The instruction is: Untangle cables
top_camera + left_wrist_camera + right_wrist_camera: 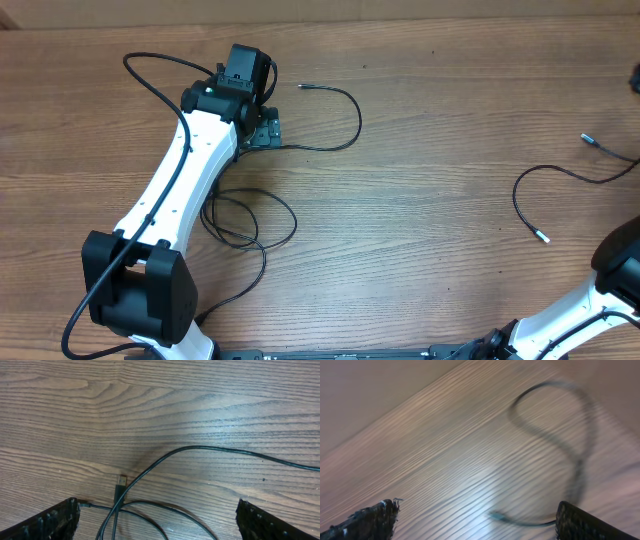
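Hovering, left fingers spread empty over the crossed cables, right fingers likewise open; next move likely pinches one strand free.

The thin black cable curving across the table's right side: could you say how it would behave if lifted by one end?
Probably floppy: the thin black cable lies in a loose curve, so it should droop and trail. Likely light, given its thinness. Its small silvery plug may swing.
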### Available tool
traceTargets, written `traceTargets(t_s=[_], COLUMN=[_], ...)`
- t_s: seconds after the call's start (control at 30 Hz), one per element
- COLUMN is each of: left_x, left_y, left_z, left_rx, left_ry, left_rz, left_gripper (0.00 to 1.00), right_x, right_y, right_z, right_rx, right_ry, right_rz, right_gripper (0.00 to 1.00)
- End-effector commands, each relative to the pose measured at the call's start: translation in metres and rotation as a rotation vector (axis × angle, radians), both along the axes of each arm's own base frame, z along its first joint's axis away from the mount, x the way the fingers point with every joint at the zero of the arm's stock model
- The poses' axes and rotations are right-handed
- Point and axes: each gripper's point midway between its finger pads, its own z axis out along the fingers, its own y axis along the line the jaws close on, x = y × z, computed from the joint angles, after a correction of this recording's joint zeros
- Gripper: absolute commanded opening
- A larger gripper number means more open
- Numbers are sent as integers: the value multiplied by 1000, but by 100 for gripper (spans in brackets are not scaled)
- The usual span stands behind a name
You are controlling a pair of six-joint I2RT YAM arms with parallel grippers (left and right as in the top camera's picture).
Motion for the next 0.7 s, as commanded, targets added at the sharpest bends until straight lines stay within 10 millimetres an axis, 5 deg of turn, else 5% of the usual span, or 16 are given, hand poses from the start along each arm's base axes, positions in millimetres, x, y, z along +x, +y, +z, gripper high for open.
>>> traceTargets(t_s=[0.0,0.37,0.67], left_x=[4,4,3], left_y=[-3,-3,-3], left_z=[12,12,11], left_rx=[-15,-15,-15], left_ry=[-31,-31,-31], left_rz=[-9,-9,-9], left_gripper=[100,99,99], right_x=[14,2,-18], right_y=[48,149,271], right_z=[14,-4,-36], right_rx=[193,468,543], right_ry=[-113,27,289], right_rz=[184,348,535], right_gripper=[100,100,100])
